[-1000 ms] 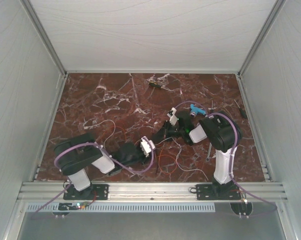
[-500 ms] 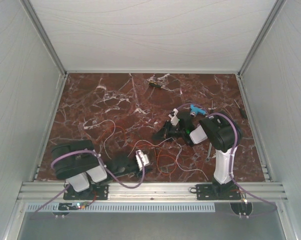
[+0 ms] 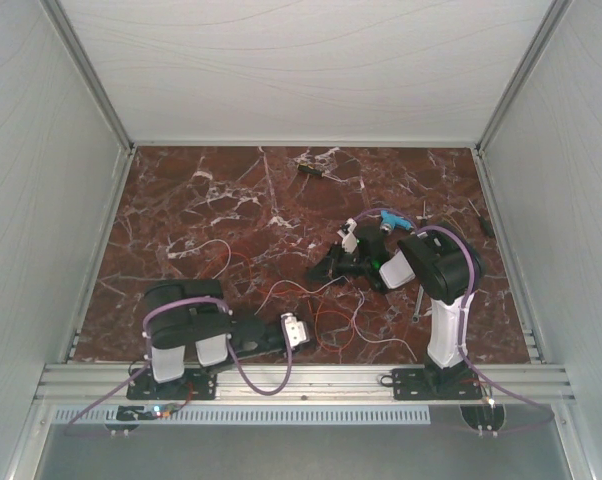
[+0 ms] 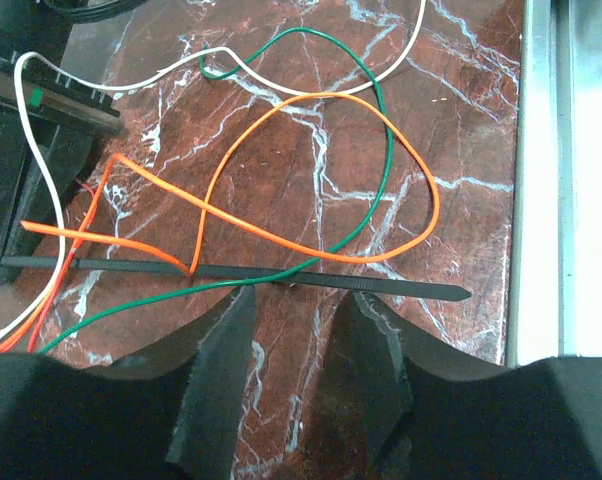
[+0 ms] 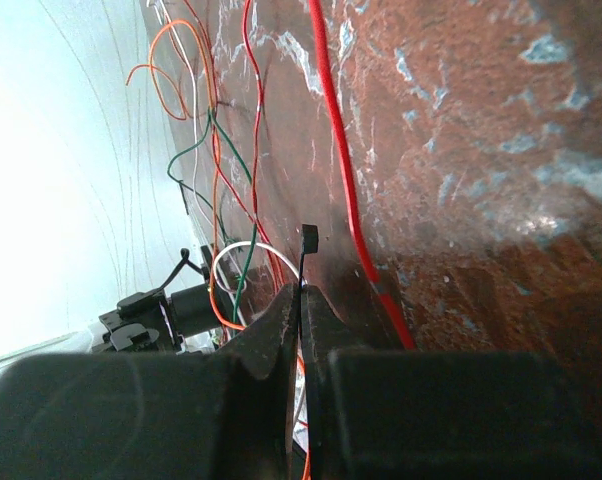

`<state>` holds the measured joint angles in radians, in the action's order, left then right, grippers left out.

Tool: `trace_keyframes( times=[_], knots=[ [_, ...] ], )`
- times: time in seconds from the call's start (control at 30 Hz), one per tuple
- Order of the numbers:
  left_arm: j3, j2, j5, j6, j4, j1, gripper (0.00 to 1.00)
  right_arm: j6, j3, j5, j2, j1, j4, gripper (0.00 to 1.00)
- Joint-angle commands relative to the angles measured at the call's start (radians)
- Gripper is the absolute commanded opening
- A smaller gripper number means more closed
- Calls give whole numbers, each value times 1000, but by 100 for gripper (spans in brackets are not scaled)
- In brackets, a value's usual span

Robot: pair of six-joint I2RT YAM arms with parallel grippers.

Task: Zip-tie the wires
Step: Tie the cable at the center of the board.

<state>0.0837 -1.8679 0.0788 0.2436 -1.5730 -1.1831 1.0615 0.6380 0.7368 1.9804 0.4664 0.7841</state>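
Left tool (image 4: pixel 299 300) drawn back, open, right tool (image 5: pixel 300 292) pinching zip tie (image 5: pixel 308 238), wires (image 4: pixel 203 208) partly hidden.

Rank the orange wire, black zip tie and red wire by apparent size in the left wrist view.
Largest: orange wire.
Then black zip tie.
Smallest: red wire, only a short stretch visible.

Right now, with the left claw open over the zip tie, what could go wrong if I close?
The green wire crosses the zip tie just ahead of the left claw, so closing might pinch it too. The right claw pinches only the tie's head end; a pull may slip it free.
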Motion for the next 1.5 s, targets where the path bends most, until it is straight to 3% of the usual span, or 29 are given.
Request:
trace_keyframes(
  times=[0.0,0.13,0.3,0.43,0.77,1.1,1.2,1.47],
  knots=[
    [20,-41,-5,51,-81,-4,39,3,-3,5,8,5,39,0],
    [34,-65,-16,52,-93,-4,30,1,-4,8,11,3,39,0],
    [45,-74,-5,54,-122,-4,29,0,-6,10,12,5,43,0],
    [32,-126,-27,43,-255,-3,29,3,-9,13,10,4,47,0],
    [63,-145,-32,38,-257,-3,25,-2,-15,15,3,4,44,0],
    [74,-151,-45,40,-258,-3,10,-1,-14,15,7,8,46,0],
    [73,-146,-55,41,-258,-3,0,-3,-14,19,5,8,52,0],
    [30,-83,-50,5,-257,-3,0,-46,-5,43,-28,10,66,0]
  ],
)
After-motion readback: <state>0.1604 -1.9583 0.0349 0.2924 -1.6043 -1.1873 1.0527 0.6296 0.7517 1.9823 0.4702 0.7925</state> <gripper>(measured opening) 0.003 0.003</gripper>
